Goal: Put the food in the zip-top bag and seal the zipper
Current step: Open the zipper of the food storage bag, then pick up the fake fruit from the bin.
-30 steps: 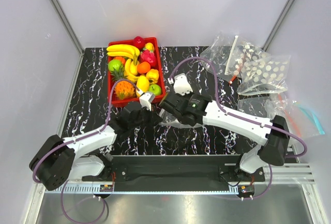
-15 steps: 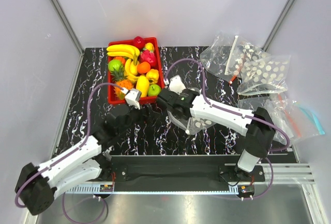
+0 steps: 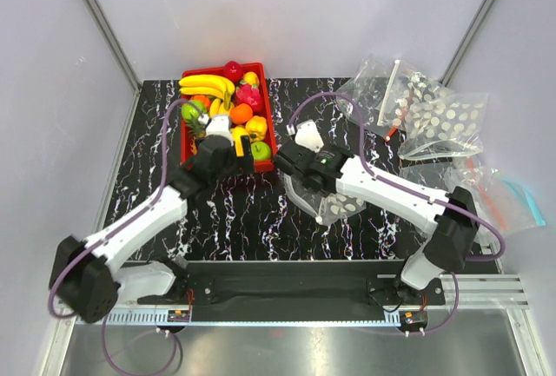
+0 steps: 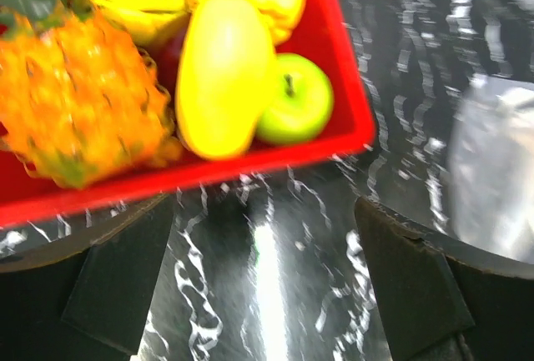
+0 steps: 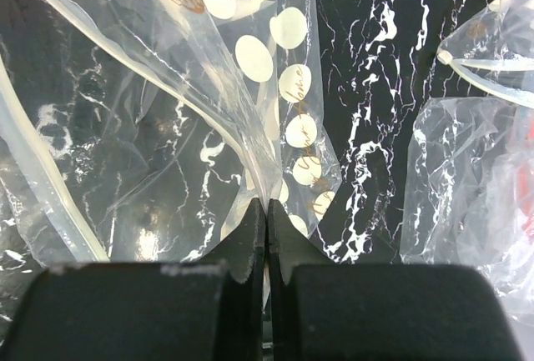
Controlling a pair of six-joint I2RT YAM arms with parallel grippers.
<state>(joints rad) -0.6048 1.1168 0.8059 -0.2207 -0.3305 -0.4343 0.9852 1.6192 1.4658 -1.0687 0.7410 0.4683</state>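
Film of the zip-top bag fills your right wrist view. It is clear and crinkled, with one face printed in rows of white dots, some crossed by gold script. The zipper, a narrow whitish strip, runs down the left side. Your right gripper has both fingers pressed together on a fold of that film.

In your left wrist view, the left gripper is spread wide with nothing between its fingers. It hangs over the marbled table, just short of the red tray. Inside you can count one green apple touching one long yellow fruit, one orange pineapple and part of the bananas.

From above, the held bag lies on the table just right of the tray. A second green fruit sits at the tray's left edge. A heap of other bags occupies the far right corner.
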